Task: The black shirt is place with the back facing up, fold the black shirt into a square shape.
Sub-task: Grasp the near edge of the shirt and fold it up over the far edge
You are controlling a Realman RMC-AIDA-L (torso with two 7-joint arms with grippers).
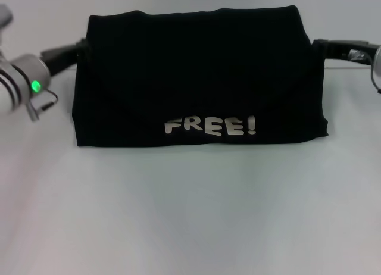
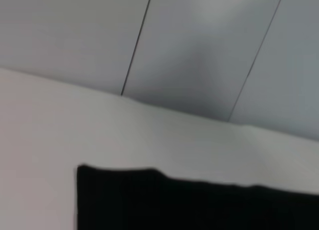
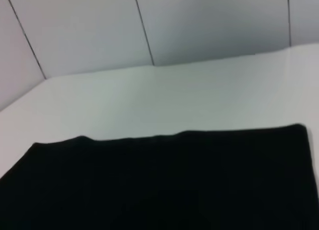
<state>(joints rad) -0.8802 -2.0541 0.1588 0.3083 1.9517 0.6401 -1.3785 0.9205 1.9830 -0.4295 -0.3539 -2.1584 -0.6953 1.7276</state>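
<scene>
Folded black shirt (image 1: pixel 196 78) lies between left gripper (image 1: pixel 80 49) and right gripper (image 1: pixel 318 47).

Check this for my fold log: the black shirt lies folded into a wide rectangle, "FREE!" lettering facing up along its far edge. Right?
Not quite. The black shirt is folded into a wide rectangle, lettering up, but the head view shows "FREE!" along its near edge, not the far one.

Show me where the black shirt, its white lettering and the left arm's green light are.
black shirt (image 1: pixel 196 66): head view, plain upper cloth.
FREE! lettering (image 1: pixel 211 126): head view, middle letters.
green light (image 1: pixel 36 86): head view, left arm's wrist.
</scene>
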